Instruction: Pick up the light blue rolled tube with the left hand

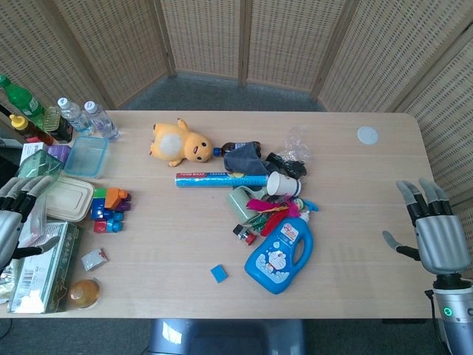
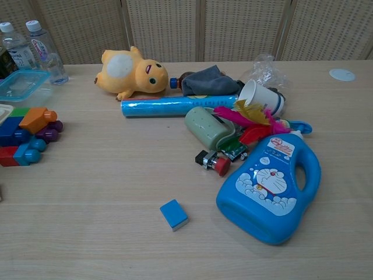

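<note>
The left hand [image 1: 13, 222] hangs at the table's [image 1: 355, 222] left edge, fingers spread and holding nothing. The light blue rolled tube [image 1: 220, 180] lies flat mid-table, just below the yellow plush toy [image 1: 177, 143], well apart from that hand. The pickup looks unstarted: reach, grasp and lift all remain.

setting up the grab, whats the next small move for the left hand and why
Probably carry the left hand inward over the table toward the bare left end of the light blue rolled tube. The hand sits at the table's left edge, fingers apart, holding nothing, far from the tube. The tube's right end abuts the paper cup and clutter, and the yellow plush lies just behind.
</note>
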You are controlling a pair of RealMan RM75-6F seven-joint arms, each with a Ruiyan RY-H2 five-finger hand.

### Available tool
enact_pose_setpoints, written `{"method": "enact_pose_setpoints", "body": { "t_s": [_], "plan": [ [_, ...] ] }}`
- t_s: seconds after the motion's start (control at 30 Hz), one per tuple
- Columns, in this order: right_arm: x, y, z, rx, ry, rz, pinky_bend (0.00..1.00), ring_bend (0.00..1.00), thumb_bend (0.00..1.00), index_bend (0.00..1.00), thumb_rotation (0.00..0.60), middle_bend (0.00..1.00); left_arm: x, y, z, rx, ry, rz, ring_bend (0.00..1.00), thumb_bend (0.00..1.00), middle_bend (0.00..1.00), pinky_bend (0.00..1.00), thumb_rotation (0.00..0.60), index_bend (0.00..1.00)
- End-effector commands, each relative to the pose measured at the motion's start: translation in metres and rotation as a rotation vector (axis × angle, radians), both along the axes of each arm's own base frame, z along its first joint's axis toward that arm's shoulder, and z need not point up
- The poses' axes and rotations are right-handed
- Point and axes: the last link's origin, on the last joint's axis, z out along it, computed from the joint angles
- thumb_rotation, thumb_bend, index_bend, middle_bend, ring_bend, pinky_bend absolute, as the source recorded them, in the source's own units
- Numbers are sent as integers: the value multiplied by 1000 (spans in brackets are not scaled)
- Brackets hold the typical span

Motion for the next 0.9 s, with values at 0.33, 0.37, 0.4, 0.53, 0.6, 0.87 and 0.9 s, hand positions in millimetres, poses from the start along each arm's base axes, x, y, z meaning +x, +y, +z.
{"method": "enact_pose_setpoints", "body": {
  "t_s": [0.33, 0.37, 0.4, 0.53, 0.6, 0.87, 0.9],
  "plan": [
    [0, 8, -5, 45, 4, 0, 0, 0, 237, 57, 504, 159, 45, 89, -65, -213, 101, -81, 0, 232, 32, 0, 565, 111],
    [0, 9, -4, 44, 5, -1, 0, 0, 237, 56, 503, 160, 52, 98, -75, -236, 100, -89, 0, 237, 44, 0, 566, 120],
    [-1, 10, -3, 43, 5, -3, 0, 0, 237, 56, 504, 159, 56, 105, -82, -253, 97, -96, 0, 249, 60, 0, 567, 131],
    [-3, 16, 1, 29, -1, -11, 0, 0, 237, 55, 504, 159, 70, 133, -114, -324, 109, -110, 0, 286, 116, 0, 565, 173],
    [-5, 18, 3, 23, -2, -17, 0, 0, 236, 55, 505, 159, 76, 144, -128, -349, 106, -107, 1, 290, 130, 0, 565, 182],
    [-12, 25, 9, 9, 4, -52, 0, 0, 236, 54, 506, 159, 93, 184, -179, -406, 122, -99, 52, 291, 177, 0, 564, 216],
    [-13, 25, 9, 9, 4, -55, 0, 0, 237, 53, 504, 159, 94, 188, -183, -406, 122, -96, 52, 291, 175, 0, 565, 216]
  ]
}}
